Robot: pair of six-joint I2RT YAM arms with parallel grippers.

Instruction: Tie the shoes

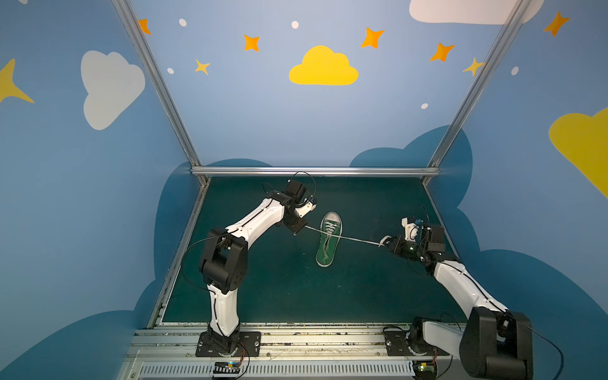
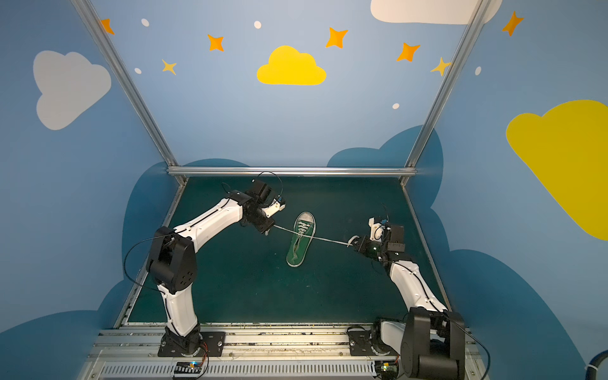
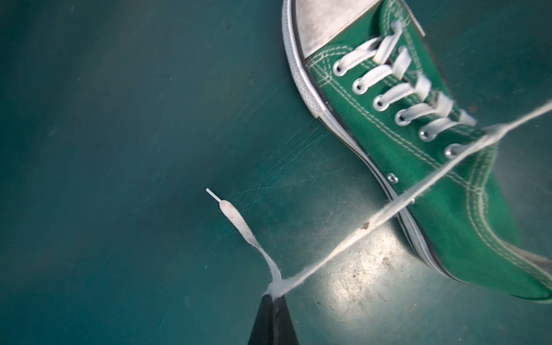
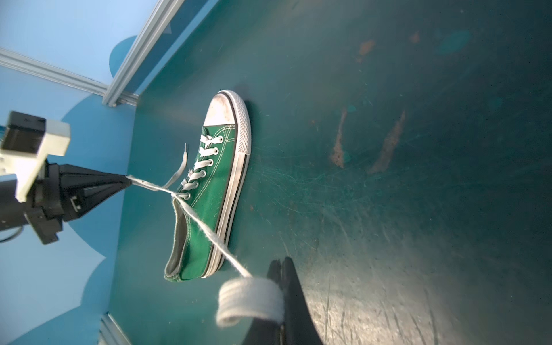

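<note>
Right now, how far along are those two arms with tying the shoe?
Early days. Done: the lace looks crossed into a first knot over the shoe. In hand: the left fingers and right fingers each pinch one end, with the lace stretched tight out to both sides. Left: no bow loops show, so the bow itself is not yet made.

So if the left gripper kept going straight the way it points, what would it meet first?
Probably the bare mat beside the shoe: the left gripper, shut on the lace, points down past the shoe's side. Depth is unclear.
</note>
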